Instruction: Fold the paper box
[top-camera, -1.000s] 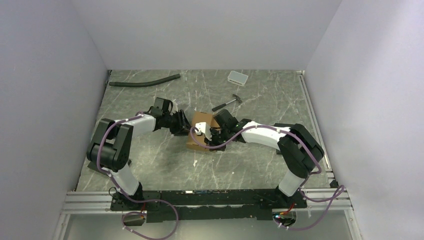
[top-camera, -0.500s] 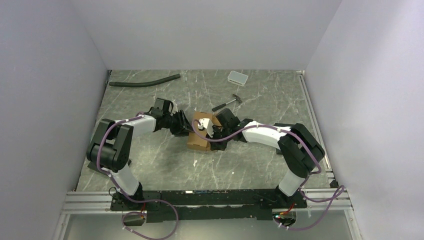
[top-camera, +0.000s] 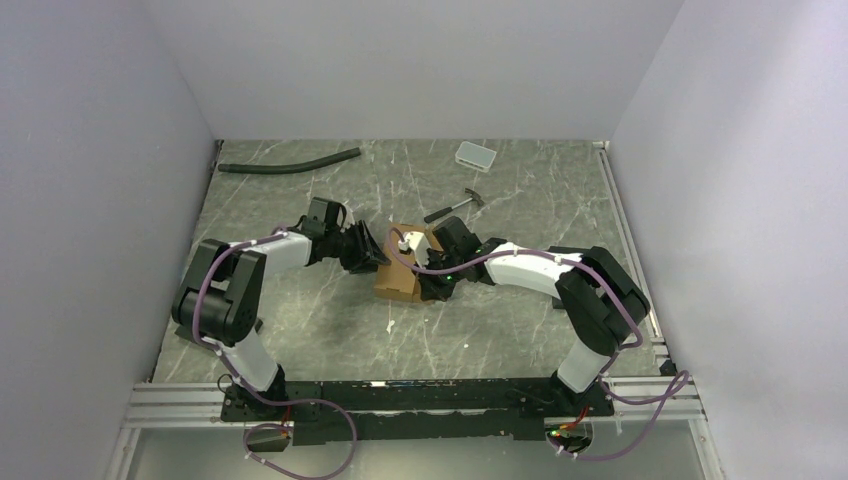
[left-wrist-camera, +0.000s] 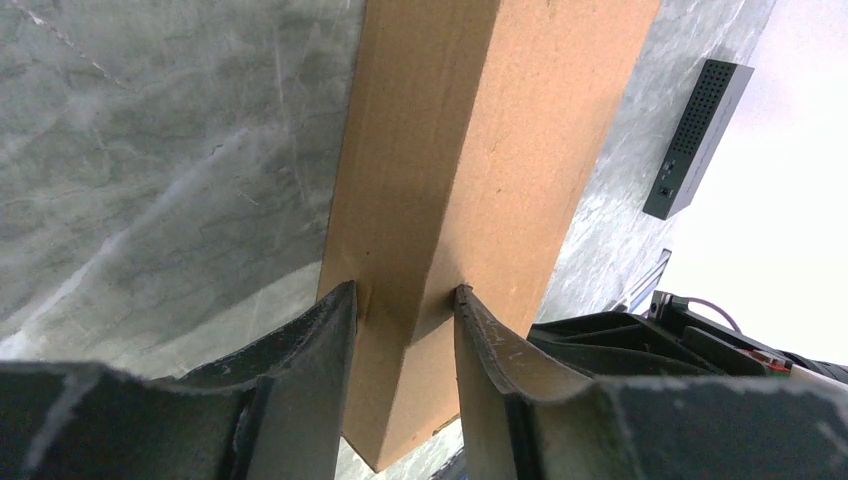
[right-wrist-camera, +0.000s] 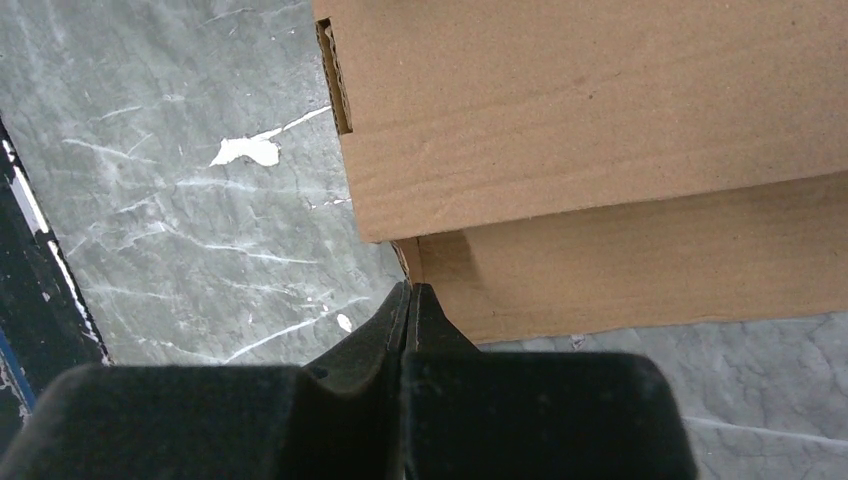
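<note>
Near the middle of the grey marbled desk, a small brown cardboard paper box sits between two robot arms that reach inward from either side. The box is an oblong carton, partly folded, seen from overhead with a lighter top panel and a darker side facing the viewer.

From the left, the left fingers are clamped on the box. The left wrist camera shows the two black fingers pressing from both sides on a long brown panel, which runs away from them across the view. Marbled desk surface shows on both sides of the cardboard, and a small black perforated device lies beyond the box near the pale wall.

From the right, the right fingers are pressed together, with no visible gap. Their tips sit right at the corner of a lower cardboard panel, under an overlapping upper panel. Whether a thin edge of card is nipped between them cannot be told. A white chip mark shows on the desk just beside the box.

Farther back on the desk, well apart from the box, lie a hammer, a small white-grey tray and a black hose near the rear wall. Purple cables loop along both arms.
</note>
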